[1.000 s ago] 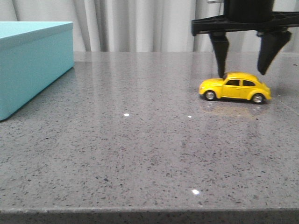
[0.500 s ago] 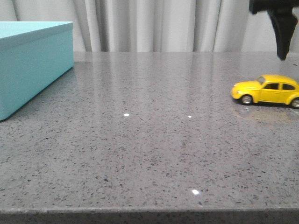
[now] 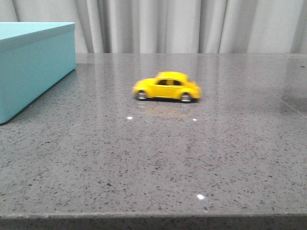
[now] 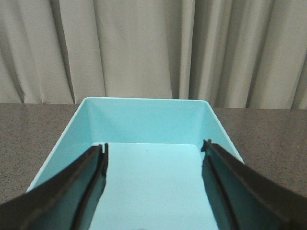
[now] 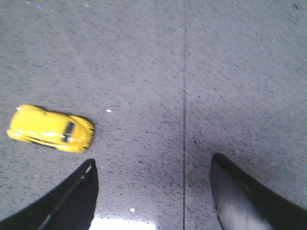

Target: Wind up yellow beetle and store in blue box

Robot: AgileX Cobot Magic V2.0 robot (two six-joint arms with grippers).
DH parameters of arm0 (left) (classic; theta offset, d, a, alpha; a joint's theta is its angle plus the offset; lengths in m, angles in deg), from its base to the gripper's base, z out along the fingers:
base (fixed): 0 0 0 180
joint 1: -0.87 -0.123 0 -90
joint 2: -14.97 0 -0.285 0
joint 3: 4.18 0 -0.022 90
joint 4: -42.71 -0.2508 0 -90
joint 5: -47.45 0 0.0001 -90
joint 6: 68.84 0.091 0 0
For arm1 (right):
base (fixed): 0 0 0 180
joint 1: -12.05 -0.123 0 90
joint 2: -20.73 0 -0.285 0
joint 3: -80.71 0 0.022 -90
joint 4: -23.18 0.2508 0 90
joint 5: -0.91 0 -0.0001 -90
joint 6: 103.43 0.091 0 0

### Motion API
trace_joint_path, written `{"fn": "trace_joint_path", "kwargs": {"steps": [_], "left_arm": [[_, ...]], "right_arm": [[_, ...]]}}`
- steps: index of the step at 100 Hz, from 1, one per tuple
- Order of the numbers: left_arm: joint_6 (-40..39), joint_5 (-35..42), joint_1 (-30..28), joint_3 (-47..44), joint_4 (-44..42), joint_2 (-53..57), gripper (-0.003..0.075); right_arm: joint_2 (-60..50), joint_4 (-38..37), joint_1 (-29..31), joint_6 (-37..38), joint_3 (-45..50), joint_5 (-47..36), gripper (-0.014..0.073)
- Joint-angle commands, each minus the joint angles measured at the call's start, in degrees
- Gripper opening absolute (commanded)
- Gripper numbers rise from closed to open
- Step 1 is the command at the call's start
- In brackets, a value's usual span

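Note:
The yellow beetle [image 3: 167, 87] stands on its wheels on the grey table, near the middle, slightly blurred. It also shows in the right wrist view [image 5: 51, 128], beside and apart from my right gripper [image 5: 153, 165], which is open, empty and above the table. The blue box [image 3: 33, 62] stands at the left. In the left wrist view the blue box [image 4: 148, 120] is open-topped with nothing inside that shows. My left gripper [image 4: 153, 146] is open and empty over it. Neither gripper shows in the front view.
The grey speckled table [image 3: 158, 158] has its front edge near the bottom of the front view. A thin seam [image 5: 184, 96] runs across the tabletop under my right gripper. Grey curtains [image 3: 168, 24] hang behind the table.
The beetle went right after my right gripper let it go, then ran left to the table's middle. My right gripper rose and left the front view.

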Motion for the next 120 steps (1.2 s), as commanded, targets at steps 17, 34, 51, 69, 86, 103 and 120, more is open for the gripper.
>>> {"fn": "trace_joint_path", "kwargs": {"steps": [17, 34, 51, 69, 86, 103, 120], "left_arm": [[-0.4, 2.1, 0.0, 2.8, 0.7, -0.7, 0.0421], [-0.4, -4.9, 0.0, 7.5, 0.7, -3.6, 0.0421], [4.8, -9.7, 1.4, 14.7, 0.7, -9.4, 0.0421], [14.0, -17.0, 7.7, 24.1, 0.7, -18.3, 0.0424], [22.6, -24.3, 13.5, 34.5, 0.7, -28.3, 0.0481], [29.8, -37.2, 16.7, 46.4, 0.7, -39.3, 0.0552], [38.7, -46.4, 20.0, 58.5, 0.7, -49.7, 0.0552]], "right_arm": [[-10.2, -1.1, -1.0, -0.7, 9.7, -15.5, 0.0496], [-16.7, -1.1, -1.0, -0.7, 17.2, -21.4, 0.0496], [-22.6, -1.0, -1.0, -0.7, 22.7, -24.8, 0.0496], [-28.4, -0.8, -1.0, -0.7, 25.7, -25.2, 0.0496], [-31.9, 1.0, -1.0, -0.7, 26.3, -25.0, 0.0496], [-32.9, 2.4, -1.0, -0.7, 26.3, -25.0, 0.0496], [-32.9, 2.7, -1.0, -0.7, 26.3, -25.1, 0.0496]]}}
